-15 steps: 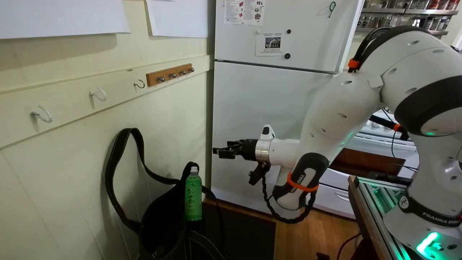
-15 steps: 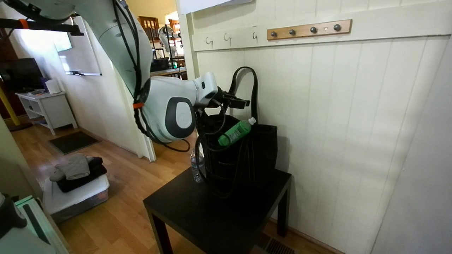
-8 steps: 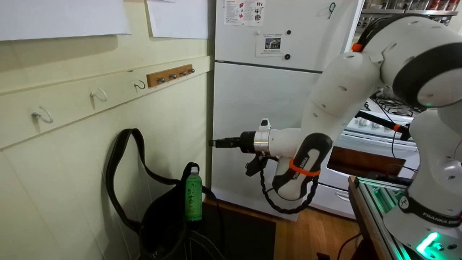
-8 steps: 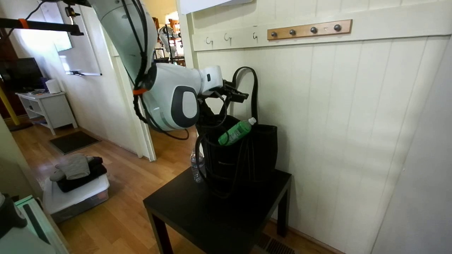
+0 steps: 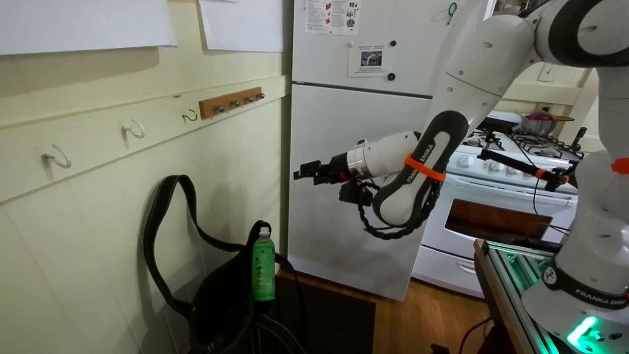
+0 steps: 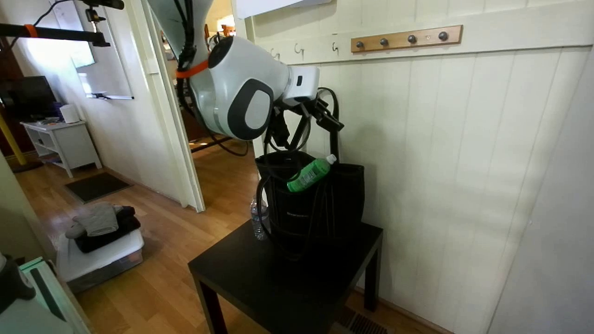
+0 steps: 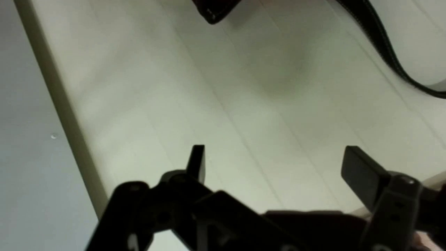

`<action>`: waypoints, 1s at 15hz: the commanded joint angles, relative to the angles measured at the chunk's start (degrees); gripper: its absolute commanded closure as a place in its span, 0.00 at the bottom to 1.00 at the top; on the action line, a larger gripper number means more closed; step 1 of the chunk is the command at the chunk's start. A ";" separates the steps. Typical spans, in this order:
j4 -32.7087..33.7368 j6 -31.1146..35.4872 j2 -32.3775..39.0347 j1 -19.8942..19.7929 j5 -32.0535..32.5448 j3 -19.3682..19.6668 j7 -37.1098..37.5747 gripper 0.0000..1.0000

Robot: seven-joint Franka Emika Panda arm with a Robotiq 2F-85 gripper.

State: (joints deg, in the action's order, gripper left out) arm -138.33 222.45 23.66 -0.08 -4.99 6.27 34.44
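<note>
Clear bottle [image 6: 258,223] shows only in an exterior view, left of bag [image 6: 345,199] on table [image 6: 232,266]. Wrist view shows gripper [image 7: 274,151] released, spread wide. Arm [image 5: 475,76] bent; gripper higher than bag's mouth, aimed at wall [image 6: 464,139], tipped slightly down.

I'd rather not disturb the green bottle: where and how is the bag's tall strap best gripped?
Likely the top of the strap, approached from the side opposite the wall behind it, the pincer to close from above and below: the narrow band arches over the bag, higher than the green bottle.
</note>
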 commanded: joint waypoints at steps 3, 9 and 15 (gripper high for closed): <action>-2.22 -16.35 -6.89 -9.81 8.92 -5.44 3.89 0.00; 2.78 -25.95 -3.58 -28.74 34.00 -19.63 17.29 0.00; 3.51 -28.72 -2.38 -35.58 37.29 -25.74 18.01 0.00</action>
State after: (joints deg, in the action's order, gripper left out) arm -134.82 193.74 21.28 -35.65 32.30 -19.46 52.45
